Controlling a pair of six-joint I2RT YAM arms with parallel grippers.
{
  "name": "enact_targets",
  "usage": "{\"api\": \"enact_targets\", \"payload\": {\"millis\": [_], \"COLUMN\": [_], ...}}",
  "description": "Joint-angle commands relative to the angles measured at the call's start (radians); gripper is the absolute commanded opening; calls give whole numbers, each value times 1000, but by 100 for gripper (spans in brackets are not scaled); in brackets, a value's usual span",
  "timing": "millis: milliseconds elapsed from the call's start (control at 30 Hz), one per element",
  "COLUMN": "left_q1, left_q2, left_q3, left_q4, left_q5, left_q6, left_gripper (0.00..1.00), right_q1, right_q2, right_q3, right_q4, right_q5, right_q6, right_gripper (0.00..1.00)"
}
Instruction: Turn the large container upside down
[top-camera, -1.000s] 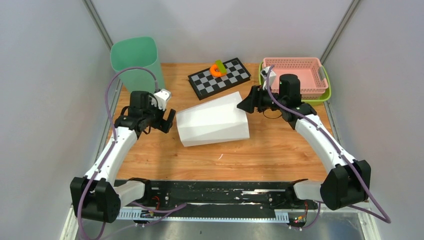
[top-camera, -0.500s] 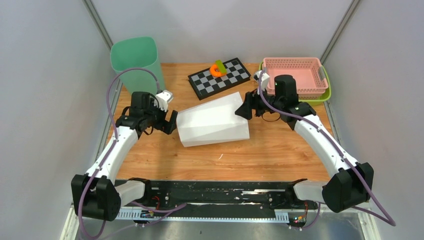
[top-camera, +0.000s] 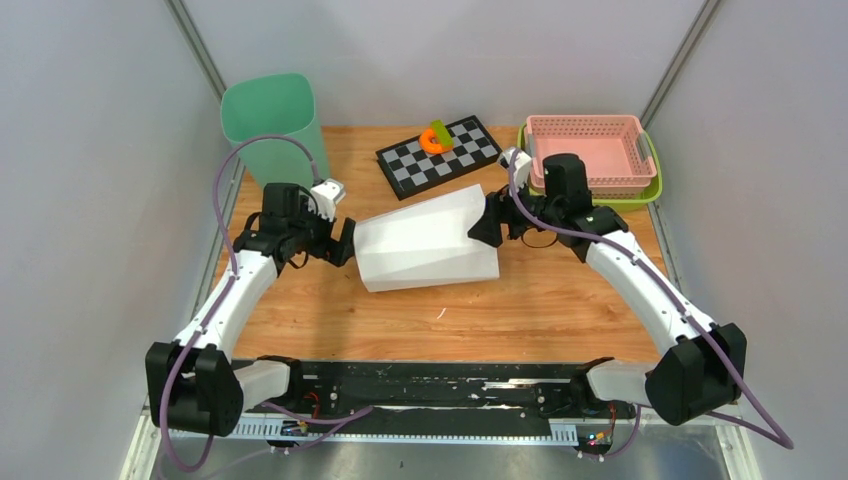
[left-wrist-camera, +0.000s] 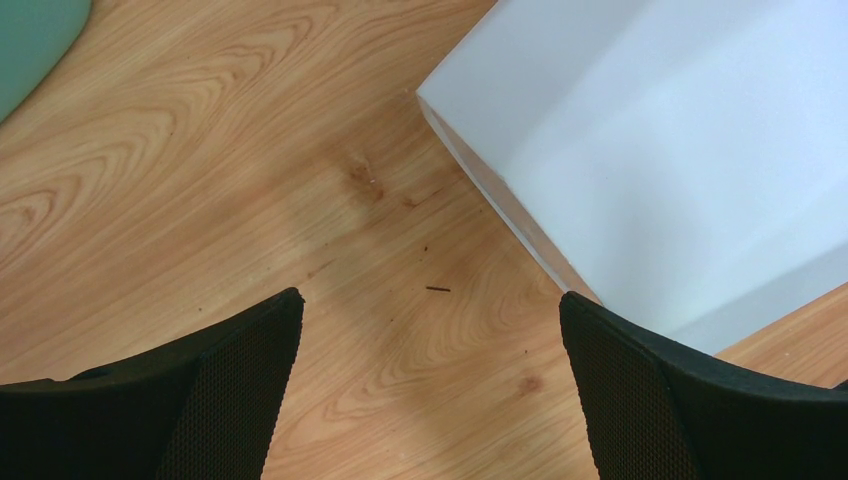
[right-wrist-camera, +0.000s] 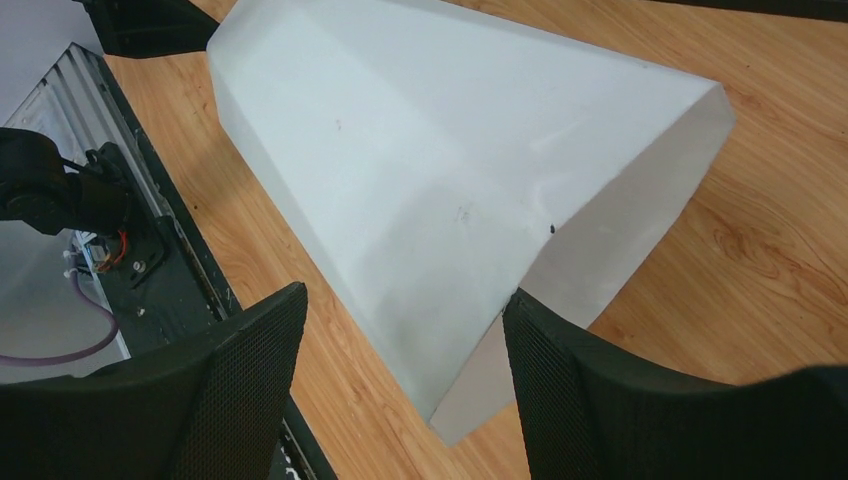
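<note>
The large container is a white tapered bin lying on its side mid-table, its wide mouth to the right and its closed narrow end to the left. My right gripper is open at the mouth. In the right wrist view the mouth's near corner sits between the fingers of that gripper, unclamped. My left gripper is open beside the narrow end. In the left wrist view this gripper has only bare wood between its fingers, and the container lies just past the right finger.
A tall green bin stands at the back left. A checkerboard with an orange piece lies at the back centre. A pink basket sits in a green tray at the back right.
My right gripper has moved slightly toward the front at the container's mouth and opened a little wider. My left gripper has edged right toward the narrow end. The container has not moved.
</note>
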Motion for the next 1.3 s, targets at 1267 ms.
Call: {"api": "enact_targets", "payload": {"millis": [1267], "left_q1": [61], "left_q2": [20], "left_q3": [20], "left_q4": [233], "left_q5": [509], "left_q6": [-359], "left_gripper": [100], "right_q1": [6], "right_q2": [43], "right_q3": [-1], "right_q4": [-72], "right_q5": [-57], "right_q6": [-39], "right_gripper": [75]}}
